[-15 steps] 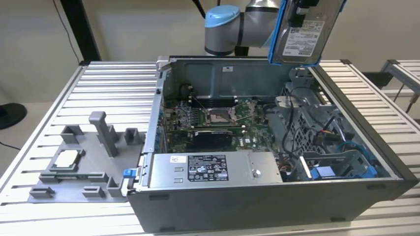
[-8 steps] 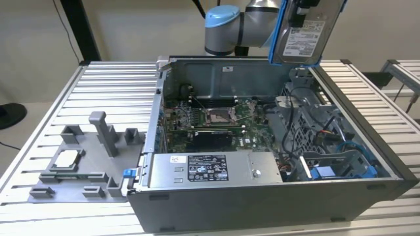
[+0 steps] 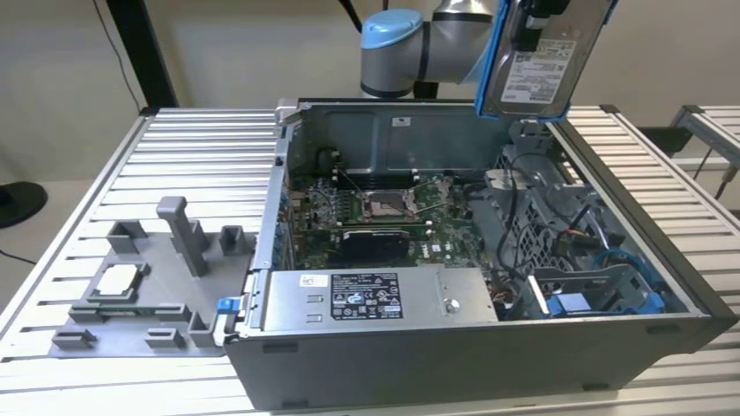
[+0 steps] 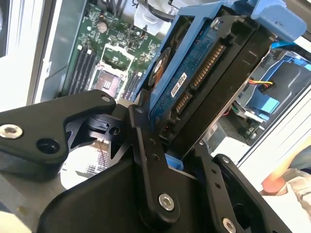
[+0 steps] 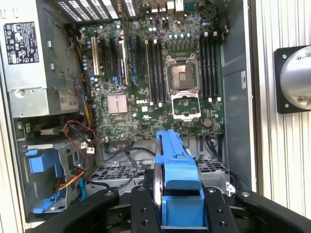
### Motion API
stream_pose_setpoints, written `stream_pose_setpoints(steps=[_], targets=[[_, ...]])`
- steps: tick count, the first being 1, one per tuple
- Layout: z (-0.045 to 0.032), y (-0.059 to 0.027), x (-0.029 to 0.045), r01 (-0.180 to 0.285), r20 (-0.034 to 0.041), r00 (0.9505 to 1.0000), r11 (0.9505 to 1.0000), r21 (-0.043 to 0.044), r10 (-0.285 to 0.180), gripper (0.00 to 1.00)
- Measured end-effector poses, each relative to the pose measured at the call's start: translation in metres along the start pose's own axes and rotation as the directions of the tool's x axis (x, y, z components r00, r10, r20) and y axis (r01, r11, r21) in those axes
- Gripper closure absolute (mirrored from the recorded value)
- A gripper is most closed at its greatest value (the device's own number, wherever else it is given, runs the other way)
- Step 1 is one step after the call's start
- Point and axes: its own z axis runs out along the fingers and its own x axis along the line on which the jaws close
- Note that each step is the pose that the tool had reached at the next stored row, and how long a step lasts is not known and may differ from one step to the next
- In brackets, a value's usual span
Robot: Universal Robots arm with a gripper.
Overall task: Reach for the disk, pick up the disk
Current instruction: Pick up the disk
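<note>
Saw a slatted table [image 3: 173,156] running under everything, its near corners cut off by the edges of the exterior view. Found an open computer case [image 3: 463,364] on it, filling the middle and lower right of that view, with the motherboard [image 3: 382,217] bare inside. Noted a long grey box [image 3: 370,299] with a black-and-white sticker along the case's near wall, and a blue drive bay [image 3: 590,299] at lower right, half buried in cables and hard to sort out. Made out a grey fixture [image 3: 139,295] at lower left, with a small silver chip [image 3: 120,279] lying in it.

Could follow the arm [image 3: 405,43] only as a blue-capped joint at top centre, the rest lost above the frame.

Found the disk [image 3: 538,61] in the upper right of the exterior view, lifted clear above the far right corner of the case and touching nothing below. Saw its long axis near upright, leaning slightly, its white label facing the camera, a blue rail down its left edge, its top end cut off by the frame.

In both wrist views, saw the gripper [image 4: 170,145] [image 5: 180,204] with its black fingers [image 4: 146,160] clamped on the disk's two broad faces. Saw the connector edge and circuit-board face in the second wrist view, but only the blue rail in the first.
</note>
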Motion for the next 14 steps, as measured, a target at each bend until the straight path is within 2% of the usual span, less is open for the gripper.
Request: stream_pose_setpoints(steps=[14], targets=[[0.0001, -0.002, 0.0151, 0.0, 0.0, 1.0, 1.0, -0.0001, 0.0, 1.0]])
